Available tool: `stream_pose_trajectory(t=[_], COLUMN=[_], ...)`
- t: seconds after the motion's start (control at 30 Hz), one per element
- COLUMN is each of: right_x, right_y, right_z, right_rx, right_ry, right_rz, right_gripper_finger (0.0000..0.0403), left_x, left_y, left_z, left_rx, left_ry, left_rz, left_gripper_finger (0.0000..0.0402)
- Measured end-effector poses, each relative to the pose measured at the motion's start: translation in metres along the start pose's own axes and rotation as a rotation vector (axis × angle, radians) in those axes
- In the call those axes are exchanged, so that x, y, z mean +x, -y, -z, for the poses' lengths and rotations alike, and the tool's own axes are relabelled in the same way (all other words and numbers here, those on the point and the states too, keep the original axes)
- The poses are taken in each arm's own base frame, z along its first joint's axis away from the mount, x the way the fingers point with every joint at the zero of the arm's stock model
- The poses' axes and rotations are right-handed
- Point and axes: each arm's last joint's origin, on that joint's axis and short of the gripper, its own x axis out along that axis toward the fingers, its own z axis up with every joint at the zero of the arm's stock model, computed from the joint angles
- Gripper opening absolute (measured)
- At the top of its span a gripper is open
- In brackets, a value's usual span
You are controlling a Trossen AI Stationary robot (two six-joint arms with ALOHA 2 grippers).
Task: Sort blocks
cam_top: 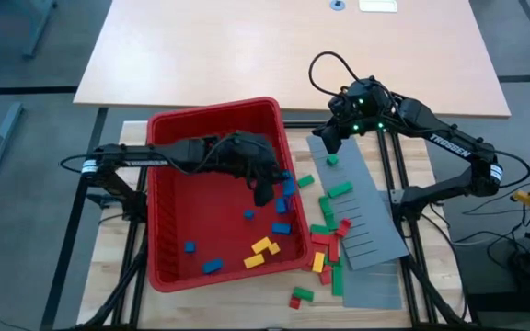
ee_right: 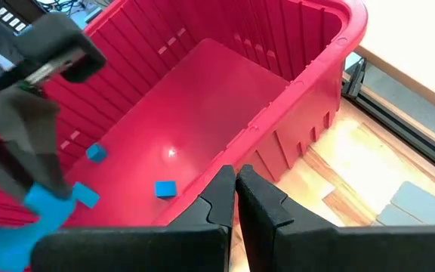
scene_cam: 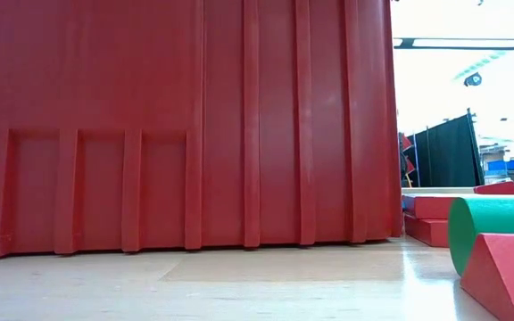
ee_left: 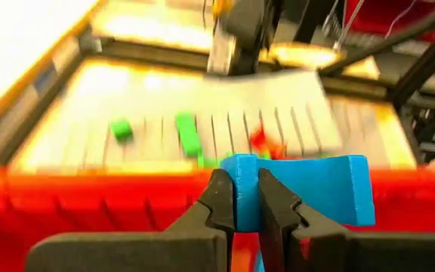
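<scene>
Left hand (cam_top: 263,193) sits over the right side of the red bin (cam_top: 168,129), centre of the high view, clamped on a blue block (ee_left: 308,189); its fingers (ee_left: 221,200) pinch the block's edge. Right hand (cam_top: 331,140) is at upper centre-right, over the top end of the grey slotted panel (cam_top: 375,221), fingers pressed together, nothing between them. More blocks: blue and yellow ones (cam_top: 263,250) lie in the bin, red and green ones (cam_top: 325,234) on the worktop (cam_top: 118,267) and panel right of it.
</scene>
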Motion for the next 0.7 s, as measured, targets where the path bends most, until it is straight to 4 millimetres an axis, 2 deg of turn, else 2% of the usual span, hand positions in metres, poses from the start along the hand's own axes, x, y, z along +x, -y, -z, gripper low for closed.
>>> stream_pose_trajectory(t=[0.1,0.17,0.5,0.7], right_x=[0.0,0.0,0.0,0.0], right_y=[0.0,0.0,0.0,0.0], right_z=[0.0,-0.001,-0.001,-0.001], right_rx=[-0.001,0.0,0.01,0.016], right_ry=[0.005,0.007,0.007,0.006], right_rz=[-0.002,-0.002,-0.002,-0.001], right_gripper_finger=[0.0,0.0,0.0,0.0], left_x=[0.002,0.012,0.064,0.081], left_y=[0.002,0.003,0.006,0.005], left_z=[-0.015,-0.018,-0.018,-0.013], left_rx=[0.03,0.046,0.056,0.011], left_ry=[0.038,0.028,-0.035,-0.07], left_rz=[0.005,0.012,0.113,0.152], left_gripper_finger=[0.0014,0.0014,0.0014,0.0015])
